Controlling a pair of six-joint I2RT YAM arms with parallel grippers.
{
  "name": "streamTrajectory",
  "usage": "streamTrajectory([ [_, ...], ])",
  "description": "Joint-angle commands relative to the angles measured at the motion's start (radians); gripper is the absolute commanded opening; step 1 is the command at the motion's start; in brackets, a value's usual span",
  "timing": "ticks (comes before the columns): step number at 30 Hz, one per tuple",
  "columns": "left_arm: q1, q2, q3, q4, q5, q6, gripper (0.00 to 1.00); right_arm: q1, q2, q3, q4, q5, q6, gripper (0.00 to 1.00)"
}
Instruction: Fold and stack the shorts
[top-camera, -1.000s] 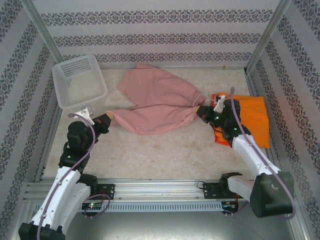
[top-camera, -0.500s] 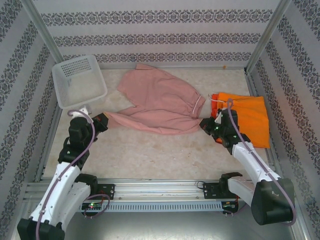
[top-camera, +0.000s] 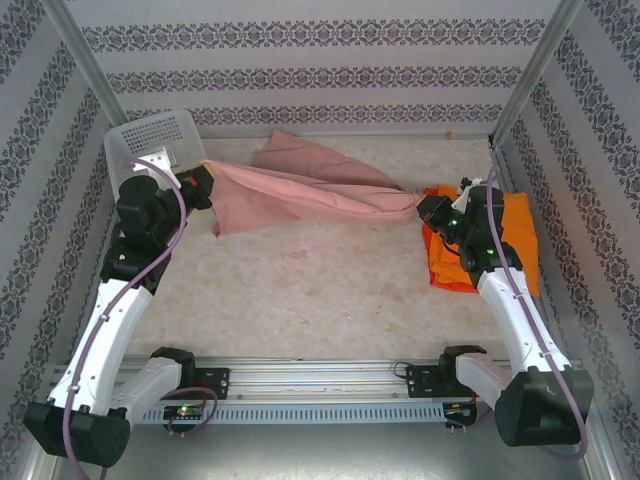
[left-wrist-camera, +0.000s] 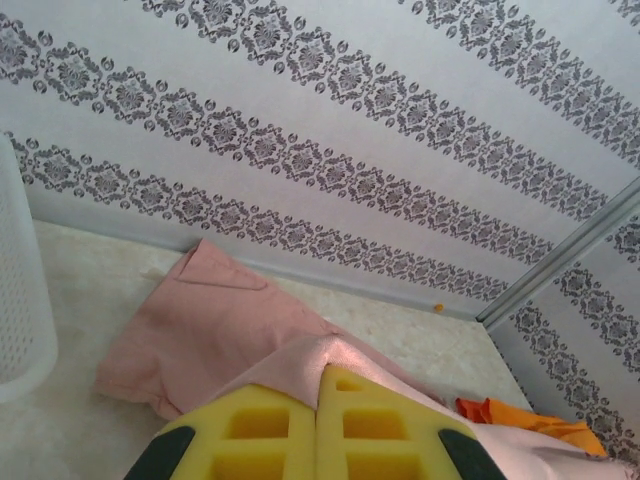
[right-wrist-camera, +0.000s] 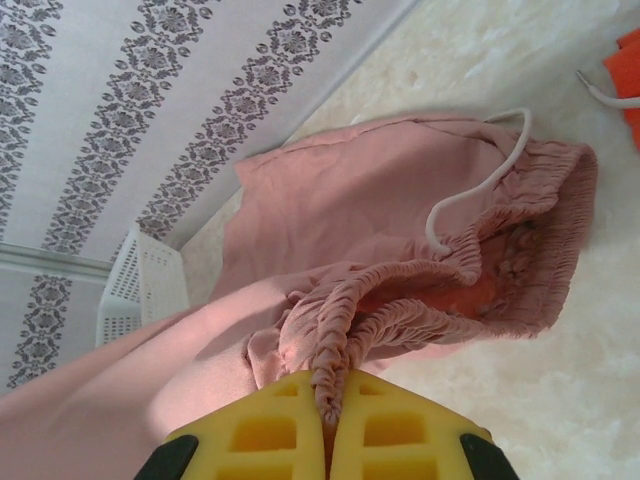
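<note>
The orange shorts (top-camera: 522, 250) lie partly hidden beneath the right arm (top-camera: 505, 295).

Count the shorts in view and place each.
3. The dusty pink shorts are stretched between the left gripper and right gripper; the bright orange shorts and red-orange shorts lie overlapping at the right, partly hidden under the right arm.

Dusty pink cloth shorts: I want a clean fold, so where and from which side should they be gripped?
Pinch the gathered elastic waistband from the right and the opposite leg end from the left. The dusty pink cloth shorts hang stretched between the right fingers, shut on that waistband, and the left fingers, shut on the other end, probably keeping them taut.
</note>
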Motion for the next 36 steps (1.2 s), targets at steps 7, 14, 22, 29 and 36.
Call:
streamTrajectory([
  [7, -0.007, -0.133, 0.126, -0.192, 0.037, 0.057, 0.0, -0.018, -0.107, 0.056, -0.131, 0.019, -0.07, 0.0],
  [14, -0.007, -0.076, 0.192, -0.224, 0.073, 0.017, 0.0, -0.018, -0.081, 0.083, -0.146, 0.014, -0.056, 0.0],
  [22, -0.006, 0.158, 0.302, -0.301, 0.088, 0.019, 0.0, -0.02, 0.022, 0.106, -0.152, 0.032, -0.043, 0.0],
  [29, -0.007, 0.373, 0.432, -0.321, 0.088, 0.05, 0.0, -0.04, 0.137, 0.123, -0.131, 0.035, -0.018, 0.0],
  [36, -0.007, 0.531, 0.537, -0.351, 0.097, 0.055, 0.0, -0.066, 0.258, 0.156, -0.102, 0.008, -0.014, 0.0],
])
